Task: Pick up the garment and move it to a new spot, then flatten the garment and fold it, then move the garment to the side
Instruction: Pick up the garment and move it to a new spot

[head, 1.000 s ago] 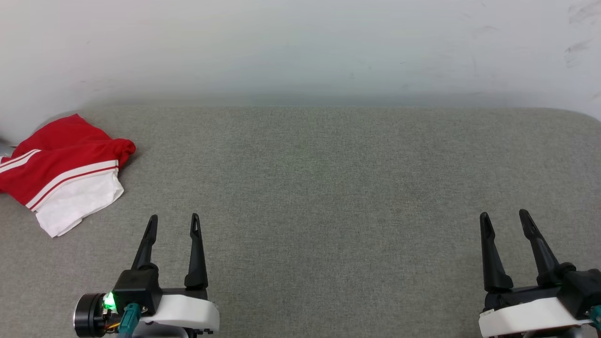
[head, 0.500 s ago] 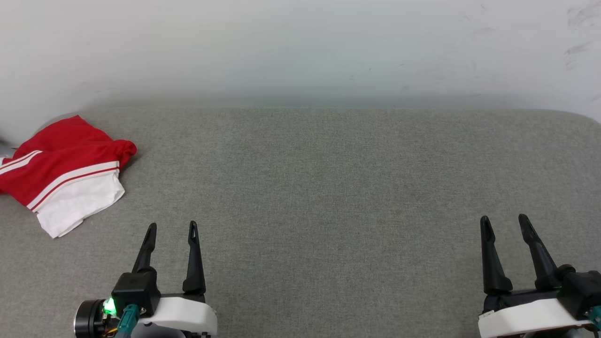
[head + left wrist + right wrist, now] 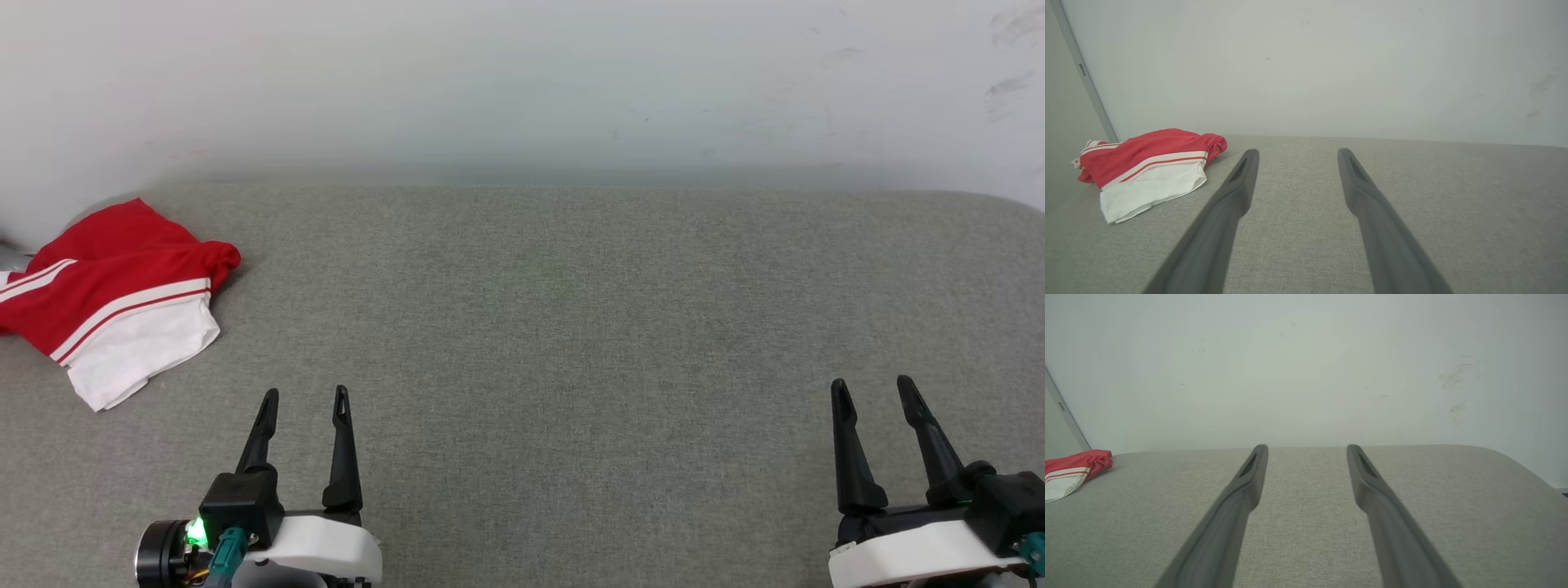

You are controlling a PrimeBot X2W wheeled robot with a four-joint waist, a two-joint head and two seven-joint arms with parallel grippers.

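Two grippers in head view: left gripper (image 3: pixel 305 394) low left, right gripper (image 3: pixel 872 382) low right. Both have fingers spread with nothing between them, over the grey fabric surface (image 3: pixel 571 327). The garment (image 3: pixel 114 310) lies bunched at the surface's far left edge, close to the white wall (image 3: pixel 522 82). It is red with a white sleeve and stripe trim, and well apart from both grippers.

Left wrist view: fingers apart, empty. Garment (image 3: pixel 1147 167) is up-left of them, crumpled, white part nearest the camera.

Right wrist view: fingers apart, empty. Garment (image 3: pixel 1073 469) is at the far left edge, partly cut off.
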